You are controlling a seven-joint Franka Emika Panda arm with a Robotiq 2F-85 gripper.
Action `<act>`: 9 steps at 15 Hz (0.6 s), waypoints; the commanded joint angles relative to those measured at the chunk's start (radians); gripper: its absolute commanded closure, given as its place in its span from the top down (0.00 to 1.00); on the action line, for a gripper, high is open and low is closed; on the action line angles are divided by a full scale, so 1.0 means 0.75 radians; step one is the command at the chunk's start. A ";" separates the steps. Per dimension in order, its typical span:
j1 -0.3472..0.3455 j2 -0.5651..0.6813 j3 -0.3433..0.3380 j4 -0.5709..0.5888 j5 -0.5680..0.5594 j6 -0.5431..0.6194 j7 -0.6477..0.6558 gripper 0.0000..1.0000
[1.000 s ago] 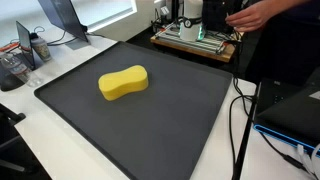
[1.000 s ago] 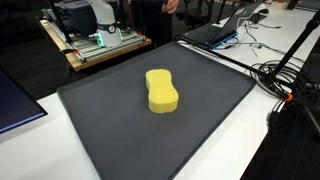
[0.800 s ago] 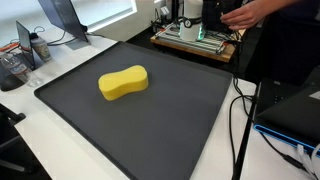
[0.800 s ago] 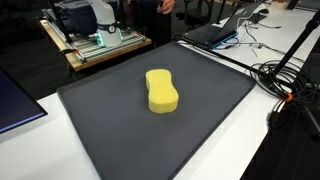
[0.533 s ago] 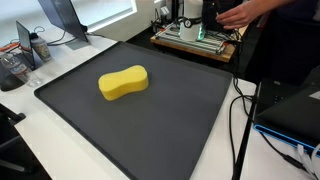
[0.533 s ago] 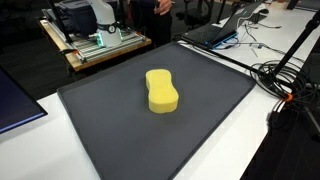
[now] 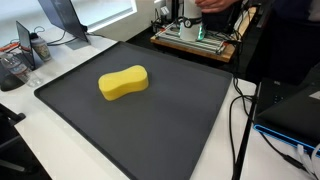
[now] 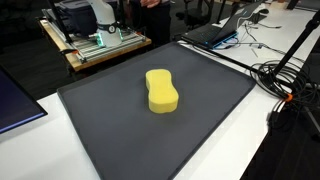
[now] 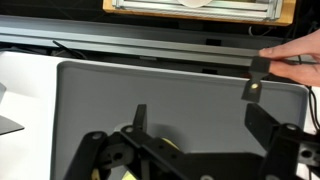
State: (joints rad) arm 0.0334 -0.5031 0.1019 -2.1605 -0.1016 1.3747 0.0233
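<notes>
A yellow, peanut-shaped sponge lies flat on a large dark grey mat in both exterior views. Neither exterior view shows the gripper. In the wrist view my gripper hangs above the mat, its two black fingers far apart with nothing between them. A sliver of the yellow sponge shows just beneath the gripper's body. Nothing is held.
A wooden bench with equipment stands beyond the mat's far edge, and a person's hand is there, near a small dark piece. Cables and a laptop lie beside the mat.
The person's hand at the bench has moved left and up. The sponge has not moved.
</notes>
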 commanded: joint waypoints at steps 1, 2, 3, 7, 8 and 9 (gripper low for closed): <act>0.057 -0.032 -0.017 -0.013 0.039 0.009 -0.048 1.00; 0.065 -0.032 -0.019 -0.011 0.040 0.006 -0.055 1.00; 0.073 -0.033 -0.028 -0.012 0.043 0.009 -0.077 1.00; 0.078 -0.031 -0.049 -0.012 0.045 0.014 -0.138 0.99; 0.077 -0.031 -0.054 -0.012 0.045 0.016 -0.151 0.89; 0.075 -0.032 -0.062 -0.012 0.046 0.020 -0.162 0.75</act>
State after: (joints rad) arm 0.0777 -0.5079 0.0842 -2.1604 -0.0892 1.3769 -0.0598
